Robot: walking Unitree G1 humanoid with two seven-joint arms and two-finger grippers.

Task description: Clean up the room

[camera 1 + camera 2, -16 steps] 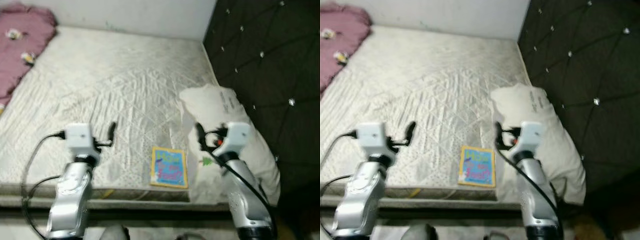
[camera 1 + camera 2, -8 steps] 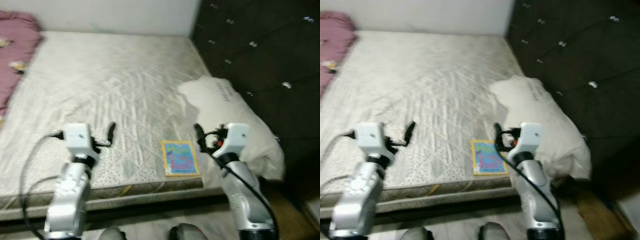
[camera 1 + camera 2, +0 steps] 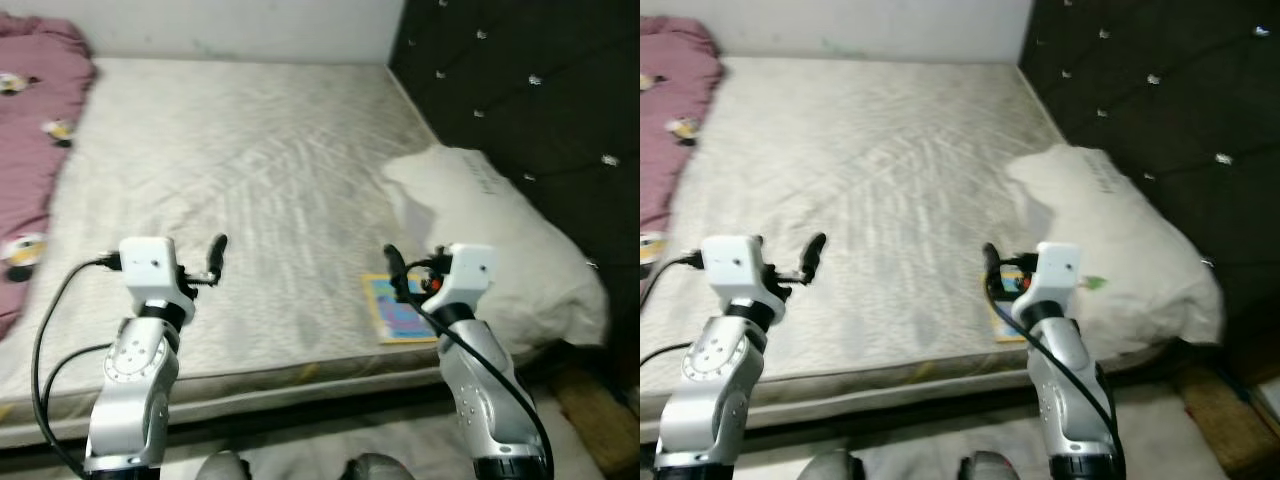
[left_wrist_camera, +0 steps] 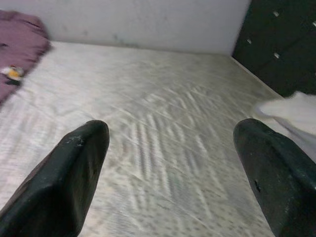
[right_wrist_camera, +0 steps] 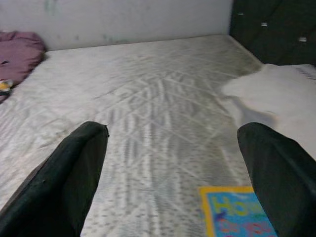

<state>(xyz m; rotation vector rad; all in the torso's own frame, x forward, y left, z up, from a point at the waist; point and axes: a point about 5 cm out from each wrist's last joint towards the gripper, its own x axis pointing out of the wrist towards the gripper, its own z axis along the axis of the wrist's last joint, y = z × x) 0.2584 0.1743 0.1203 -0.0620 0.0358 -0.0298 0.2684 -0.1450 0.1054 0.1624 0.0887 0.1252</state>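
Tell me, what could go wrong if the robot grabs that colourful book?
The thin blue-and-yellow picture book lies flat near the mattress's front edge, so the open right end effector might nudge it off. The soft white pillow sits right beside it and could get snagged.

Likely bedroom — mattress point(image 3: 250, 190), pillow point(image 3: 510, 250)

Hidden and cut-off parts of the bed scene

The book point(image 3: 400, 310) is partly covered by the right pincer point(image 3: 392, 262) and its arm; its cover lettering is too blurred to be read. The pink blanket point(image 3: 35, 150) is cut by the left edge. The print on the pillow point(image 3: 500, 230) cannot be made out.
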